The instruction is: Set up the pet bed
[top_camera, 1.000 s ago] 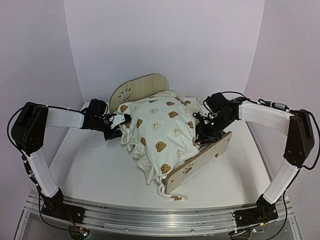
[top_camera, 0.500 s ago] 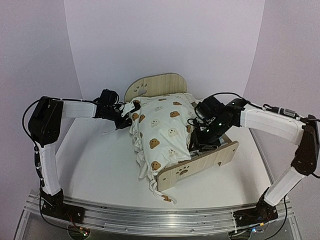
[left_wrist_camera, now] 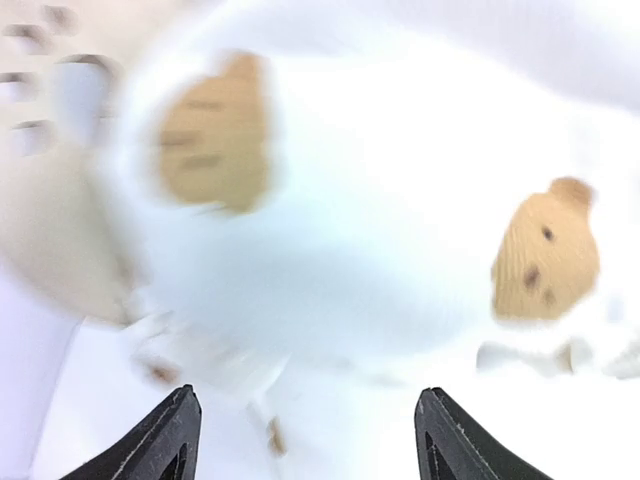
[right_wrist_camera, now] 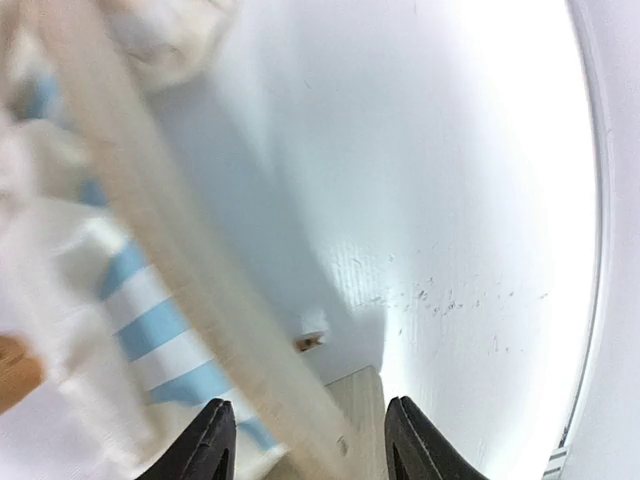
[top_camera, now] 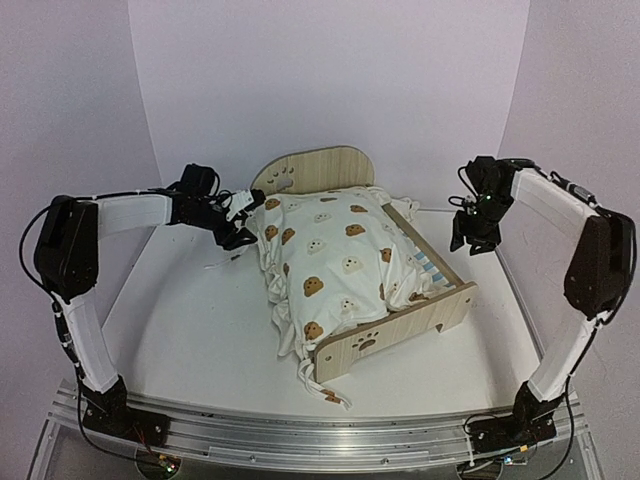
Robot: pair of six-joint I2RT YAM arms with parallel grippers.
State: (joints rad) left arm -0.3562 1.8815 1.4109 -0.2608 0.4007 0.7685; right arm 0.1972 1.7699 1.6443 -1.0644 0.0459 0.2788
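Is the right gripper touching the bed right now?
No. In the top view the right gripper hangs clear of the bed, with a gap between them.

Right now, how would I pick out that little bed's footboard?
Find the wooden pet bed in the middle of the white table. Its footboard is the low board across the near end, bear-print duvet spilling past one corner. The headboard at the far end stands taller and rounder.
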